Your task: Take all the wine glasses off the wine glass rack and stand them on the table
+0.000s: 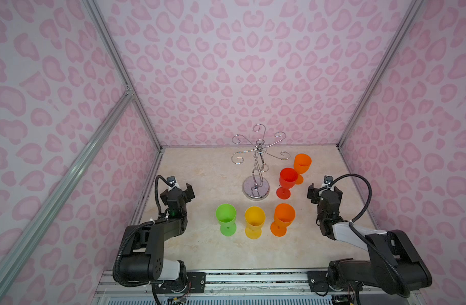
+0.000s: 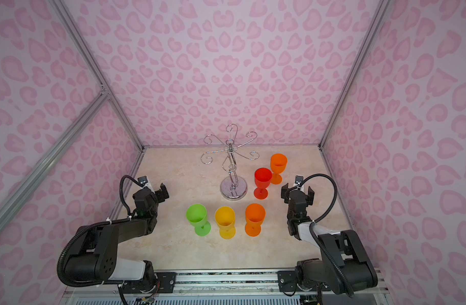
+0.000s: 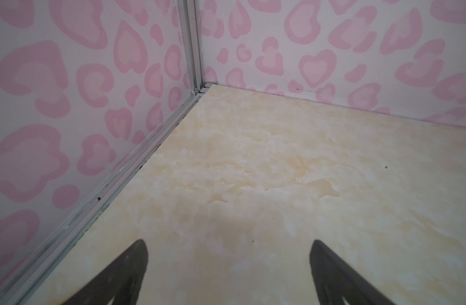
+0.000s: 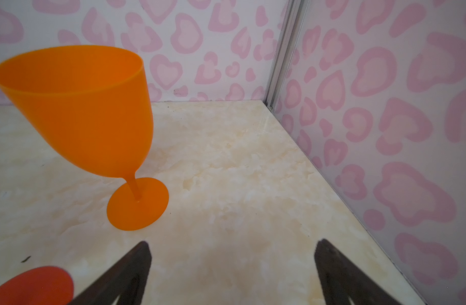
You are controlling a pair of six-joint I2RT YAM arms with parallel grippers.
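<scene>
The rack point(image 1: 256, 187) is standing near the middle of the table point(image 1: 200, 250), and nothing is hanging from its curled hooks in either top view. Every arm is showing bare wire.

Five glasses are standing upright on the table instead. The green glass point(image 1: 225, 215), yellow glass point(image 1: 254, 217) and near orange glass point(image 1: 284, 215) are lining up in a row in front of the rack. The red glass point(image 1: 288, 179) and far orange glass point(image 1: 302, 163) are sitting just beside the rack's right side, the red one overlapping the orange one from this angle. Which of them came off the rack, I cannot tell.

The left gripper point(image 1: 177, 194) is hovering near the left wall with its jaws spread wide, holding nothing; its wrist view is showing only bare table between the fingers. The right gripper point(image 1: 324, 194) is hovering by the right wall, jaws apart too and gripping nothing, with the far orange glass well clear of its fingers.

Judging from this, the job is looking finished: no glass is left on the rack, and both arms are sitting apart from everything.
</scene>
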